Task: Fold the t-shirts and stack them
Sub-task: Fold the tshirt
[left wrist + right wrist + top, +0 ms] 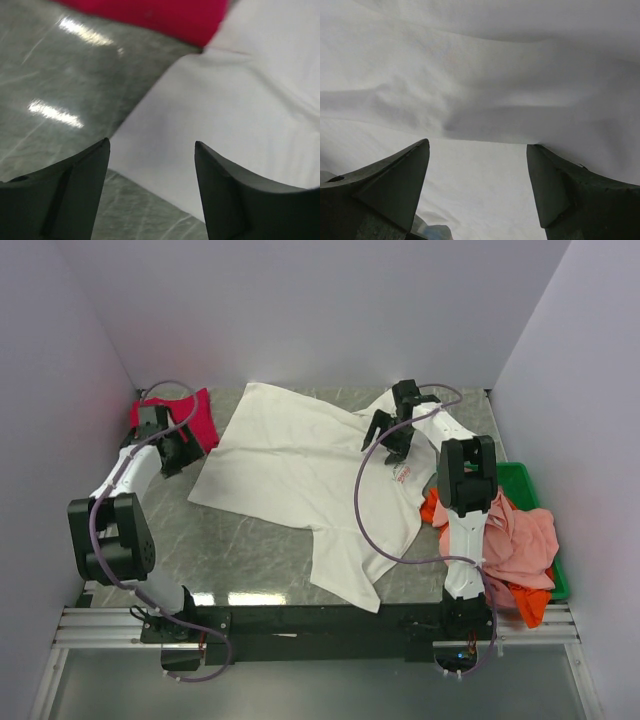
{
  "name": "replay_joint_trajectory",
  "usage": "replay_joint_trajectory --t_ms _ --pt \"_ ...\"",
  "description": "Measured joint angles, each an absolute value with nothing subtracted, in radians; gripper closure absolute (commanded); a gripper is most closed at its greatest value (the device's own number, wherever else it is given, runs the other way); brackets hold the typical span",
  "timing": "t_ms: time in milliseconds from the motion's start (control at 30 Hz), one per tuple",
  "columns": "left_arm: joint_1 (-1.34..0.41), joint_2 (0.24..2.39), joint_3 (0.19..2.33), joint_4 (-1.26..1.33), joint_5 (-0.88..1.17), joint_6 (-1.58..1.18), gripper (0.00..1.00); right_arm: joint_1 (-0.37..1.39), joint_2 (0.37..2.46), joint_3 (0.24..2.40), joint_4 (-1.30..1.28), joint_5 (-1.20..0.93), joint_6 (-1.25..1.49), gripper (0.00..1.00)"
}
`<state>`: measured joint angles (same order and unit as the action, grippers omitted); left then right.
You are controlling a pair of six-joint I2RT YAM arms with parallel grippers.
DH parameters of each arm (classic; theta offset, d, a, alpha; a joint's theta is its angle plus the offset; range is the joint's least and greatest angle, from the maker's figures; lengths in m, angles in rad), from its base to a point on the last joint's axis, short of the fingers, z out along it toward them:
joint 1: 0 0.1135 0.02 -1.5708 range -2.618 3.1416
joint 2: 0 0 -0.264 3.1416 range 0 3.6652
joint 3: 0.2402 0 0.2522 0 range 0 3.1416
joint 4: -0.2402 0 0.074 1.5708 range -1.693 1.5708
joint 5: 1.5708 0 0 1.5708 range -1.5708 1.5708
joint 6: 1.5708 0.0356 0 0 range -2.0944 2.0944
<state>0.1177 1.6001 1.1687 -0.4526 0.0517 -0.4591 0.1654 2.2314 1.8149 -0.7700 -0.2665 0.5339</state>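
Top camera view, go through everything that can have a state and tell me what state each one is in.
white t-shirt, spread unfolded, wrinkled
crimson t-shirt, far left corner, fold unclear
green bin, upright, partly covered
salmon-pink t-shirt, crumpled heap over the green bin
orange t-shirt, crumpled beneath it
left hand, open, empty
right hand, open, empty, over the white t-shirt

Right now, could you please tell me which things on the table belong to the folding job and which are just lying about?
Job: white tee, crimson tee, pink tee, orange tee.
Lying about: green bin, with the pink and orange tees heaped on it.
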Motion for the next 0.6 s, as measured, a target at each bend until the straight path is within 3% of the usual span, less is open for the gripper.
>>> replay_joint_trajectory --t_ms 367,600 --pt "0.164 1.656 1.066 -0.496 -0.020 -0.430 0.47 0.165 2.194 1.784 -0.749 -0.279 0.534 0.16" --pt "0.164 1.656 1.015 -0.493 -0.035 -0.430 0.50 0.165 2.151 1.745 -0.742 -0.278 0.534 0.16"
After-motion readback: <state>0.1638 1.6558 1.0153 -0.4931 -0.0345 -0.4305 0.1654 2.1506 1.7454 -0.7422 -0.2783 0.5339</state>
